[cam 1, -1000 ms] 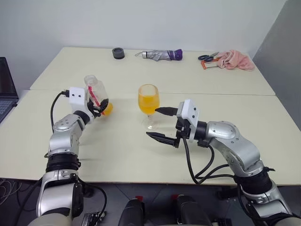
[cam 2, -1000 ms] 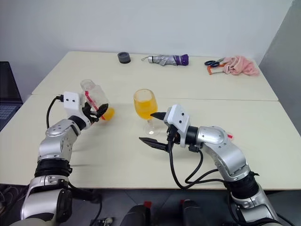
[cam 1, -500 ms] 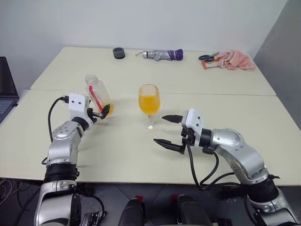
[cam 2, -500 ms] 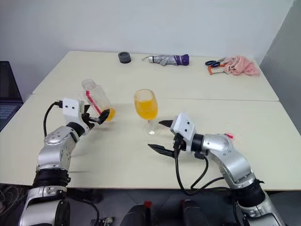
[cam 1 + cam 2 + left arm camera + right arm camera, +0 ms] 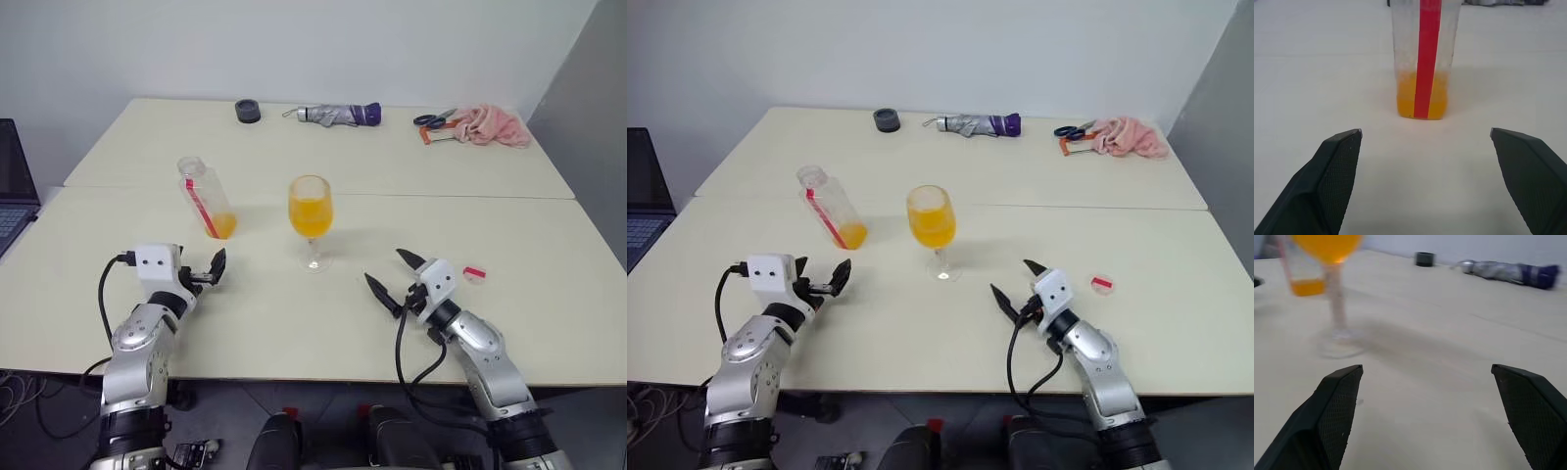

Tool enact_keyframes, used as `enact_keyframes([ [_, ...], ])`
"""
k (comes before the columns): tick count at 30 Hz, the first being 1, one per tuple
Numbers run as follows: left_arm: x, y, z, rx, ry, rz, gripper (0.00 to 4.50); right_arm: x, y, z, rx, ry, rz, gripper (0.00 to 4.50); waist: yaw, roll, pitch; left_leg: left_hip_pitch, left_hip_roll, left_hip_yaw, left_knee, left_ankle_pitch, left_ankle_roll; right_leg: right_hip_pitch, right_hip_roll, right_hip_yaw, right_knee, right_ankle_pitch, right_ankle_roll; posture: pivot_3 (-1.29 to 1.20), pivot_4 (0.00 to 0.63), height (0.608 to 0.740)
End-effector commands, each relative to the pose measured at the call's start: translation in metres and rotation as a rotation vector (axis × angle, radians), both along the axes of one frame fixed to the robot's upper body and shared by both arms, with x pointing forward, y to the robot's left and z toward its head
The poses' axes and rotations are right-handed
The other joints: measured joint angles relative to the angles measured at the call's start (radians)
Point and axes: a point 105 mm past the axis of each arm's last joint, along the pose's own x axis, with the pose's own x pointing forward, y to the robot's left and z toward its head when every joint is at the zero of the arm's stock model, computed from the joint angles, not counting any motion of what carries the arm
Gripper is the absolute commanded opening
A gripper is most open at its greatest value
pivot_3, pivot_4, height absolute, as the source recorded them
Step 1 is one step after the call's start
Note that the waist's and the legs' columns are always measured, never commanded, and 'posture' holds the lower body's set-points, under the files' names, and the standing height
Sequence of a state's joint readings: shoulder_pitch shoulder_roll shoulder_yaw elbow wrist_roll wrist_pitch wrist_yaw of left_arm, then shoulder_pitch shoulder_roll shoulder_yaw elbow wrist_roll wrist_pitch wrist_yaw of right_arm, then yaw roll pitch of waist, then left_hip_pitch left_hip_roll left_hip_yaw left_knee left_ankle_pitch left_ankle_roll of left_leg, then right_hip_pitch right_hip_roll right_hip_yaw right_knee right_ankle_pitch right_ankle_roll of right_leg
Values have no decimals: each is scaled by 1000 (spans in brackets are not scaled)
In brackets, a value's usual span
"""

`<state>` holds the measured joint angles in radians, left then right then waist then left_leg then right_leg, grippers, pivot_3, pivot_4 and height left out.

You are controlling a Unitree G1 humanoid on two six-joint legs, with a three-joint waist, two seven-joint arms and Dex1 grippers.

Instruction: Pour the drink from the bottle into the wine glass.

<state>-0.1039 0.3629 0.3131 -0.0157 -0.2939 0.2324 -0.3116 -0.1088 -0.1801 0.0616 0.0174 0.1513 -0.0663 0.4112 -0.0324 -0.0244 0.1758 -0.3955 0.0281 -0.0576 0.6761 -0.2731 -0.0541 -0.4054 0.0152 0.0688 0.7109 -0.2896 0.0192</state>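
The bottle [image 5: 204,198] stands free on the table, left of centre, with a red label strip and a little orange drink [image 5: 1422,100] at its bottom. To its right stands the wine glass [image 5: 311,211], its bowl full of orange drink. My left gripper [image 5: 206,271] is open and empty on the near side of the bottle, a short gap away and facing it. Open and empty too, my right gripper [image 5: 388,271] hangs low over the table, nearer than the glass and to its right. The glass stem [image 5: 1336,298] shows ahead of it, off to one side.
A small red cap [image 5: 474,273] lies right of my right gripper. Along the far edge are a black round object [image 5: 247,111], a folded umbrella [image 5: 338,115], scissors [image 5: 431,119] and a pink cloth [image 5: 495,125]. A laptop [image 5: 10,191] sits at the far left.
My left gripper opened, let go of the bottle and drew back; the bottle now stands alone. My right gripper left the glass's foot, moving right and down toward the near edge.
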Motion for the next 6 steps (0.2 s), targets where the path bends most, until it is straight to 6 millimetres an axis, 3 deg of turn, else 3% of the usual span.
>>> enact_keyframes([
  [1,-7,1,17,-2,-71,21,4492,10,-21,12,106,-25,-134,4500,0,0,0,0,0,0,0,0,0,0,0,0,0,0,0,0,150,740],
  [6,-12,3,17,14,-85,43,4492,18,-25,12,110,-23,-162,4500,0,0,0,1,-1,2,0,0,0,0,1,1,0,0,0,0,150,740],
])
